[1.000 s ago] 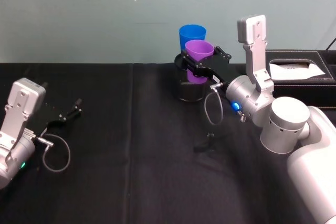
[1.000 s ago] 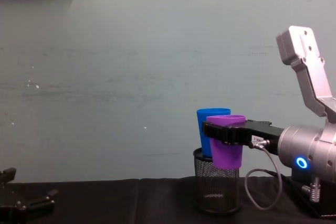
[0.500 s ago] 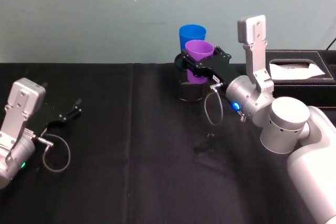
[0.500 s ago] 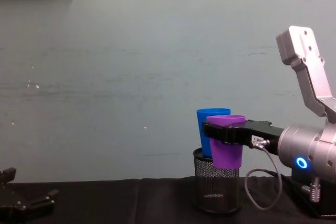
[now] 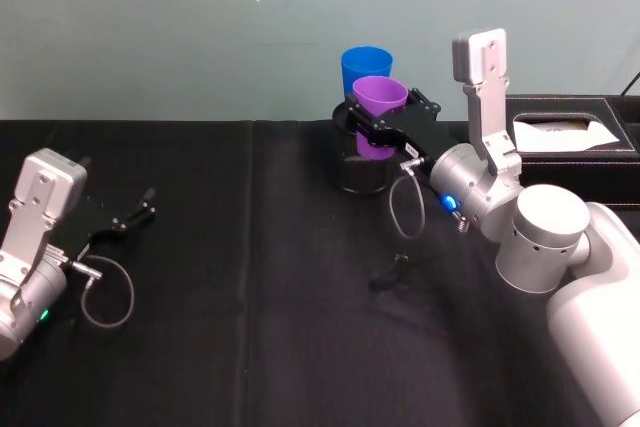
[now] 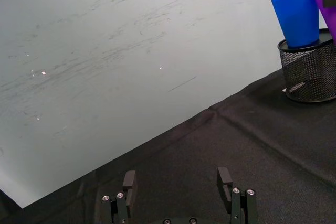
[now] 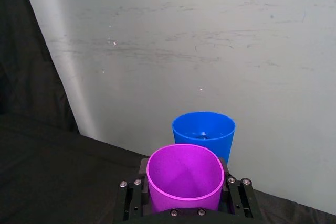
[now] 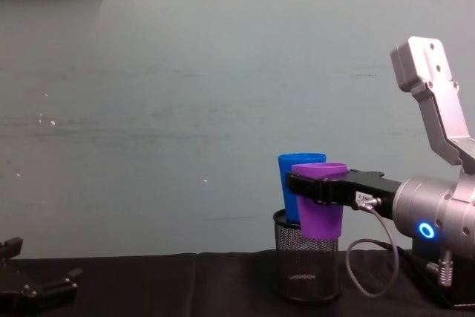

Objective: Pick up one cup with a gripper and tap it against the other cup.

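The right pincer (image 5: 378, 126) is clamped round the purple cup (image 5: 378, 107) just under its rim, holding it upright in the air over the near edge of the black wire-mesh pen holder (image 5: 361, 169), with a small white label on the pincer whose print is too small to read. Right behind it the blue cup (image 5: 365, 69) stands upright on top of that pen holder, the two cups right against each other though I cannot tell whether they touch. Far over at the left, the left pincer (image 5: 123, 219) sits low over the black tabletop (image 5: 250, 327) with its fingers (image 6: 224, 179) spread wide, gripping nothing.
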Available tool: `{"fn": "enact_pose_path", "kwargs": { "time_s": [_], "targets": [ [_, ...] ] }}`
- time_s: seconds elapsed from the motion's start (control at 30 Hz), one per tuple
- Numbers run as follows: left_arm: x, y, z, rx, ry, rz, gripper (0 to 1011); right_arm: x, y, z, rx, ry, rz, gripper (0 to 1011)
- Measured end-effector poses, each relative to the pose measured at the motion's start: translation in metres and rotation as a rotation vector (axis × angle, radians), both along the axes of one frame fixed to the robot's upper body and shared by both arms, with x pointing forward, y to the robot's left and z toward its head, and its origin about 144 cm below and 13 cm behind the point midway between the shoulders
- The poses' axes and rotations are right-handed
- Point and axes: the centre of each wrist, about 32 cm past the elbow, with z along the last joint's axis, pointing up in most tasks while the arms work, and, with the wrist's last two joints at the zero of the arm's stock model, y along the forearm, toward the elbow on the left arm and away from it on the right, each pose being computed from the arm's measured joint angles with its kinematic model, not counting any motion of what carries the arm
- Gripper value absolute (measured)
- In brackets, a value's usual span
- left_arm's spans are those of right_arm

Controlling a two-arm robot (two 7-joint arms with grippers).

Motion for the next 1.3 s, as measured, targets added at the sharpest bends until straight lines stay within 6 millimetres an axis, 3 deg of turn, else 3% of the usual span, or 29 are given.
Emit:
{"fn": "enact_pose_path", "kwargs": {
  "time_s": [1.3],
  "targets": [
    [0.0000,0.0000,0.0000,0.000,0.000,0.000,1000,0.0000,0.0000,0.0000,0.000,0.000,0.000,726]
  ]
}}
